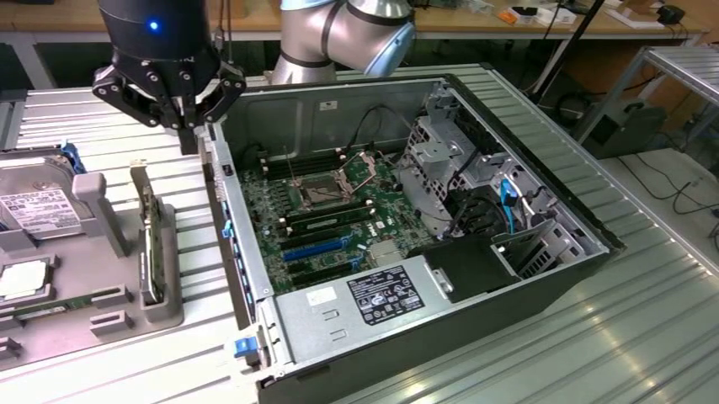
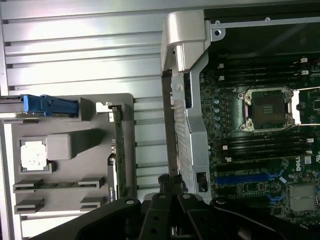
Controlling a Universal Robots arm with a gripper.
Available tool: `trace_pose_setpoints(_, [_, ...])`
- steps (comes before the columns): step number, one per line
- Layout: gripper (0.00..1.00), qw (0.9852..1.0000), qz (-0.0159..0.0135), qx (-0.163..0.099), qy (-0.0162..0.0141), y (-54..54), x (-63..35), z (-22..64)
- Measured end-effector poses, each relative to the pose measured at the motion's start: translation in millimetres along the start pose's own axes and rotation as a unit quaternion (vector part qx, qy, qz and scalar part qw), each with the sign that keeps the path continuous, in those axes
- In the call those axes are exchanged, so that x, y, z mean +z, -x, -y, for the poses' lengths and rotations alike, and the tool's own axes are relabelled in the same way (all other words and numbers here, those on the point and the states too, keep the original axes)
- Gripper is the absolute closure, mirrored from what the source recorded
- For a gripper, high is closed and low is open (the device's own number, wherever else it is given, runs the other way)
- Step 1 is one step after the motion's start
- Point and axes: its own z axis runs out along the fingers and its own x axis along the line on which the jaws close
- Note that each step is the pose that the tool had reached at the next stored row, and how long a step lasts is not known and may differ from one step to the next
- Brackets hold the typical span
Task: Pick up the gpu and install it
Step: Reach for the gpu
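Ribbed metal bench [image 1: 629, 337], gpu [image 1: 150, 252] thin, green-edged, upright in grey holder [image 1: 167, 313]; end effector [image 1: 188, 135] closed, empty.

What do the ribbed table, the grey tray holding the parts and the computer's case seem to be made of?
Table: likely aluminium. It is silvery and ribbed, and it reflects the light in streaks.
Tray: probably plastic, perhaps printed. It is flat matt grey with chunky moulded blocks and no shine.
Computer case: seemingly sheet steel. Its walls are thin, dull grey and folded, with a black outside.
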Motion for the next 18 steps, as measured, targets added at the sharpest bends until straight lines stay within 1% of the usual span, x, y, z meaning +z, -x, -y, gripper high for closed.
trace_pose_setpoints(18, [0.9,1.0,0.0,0.0,0.0,-19.8,0.9,2.0])
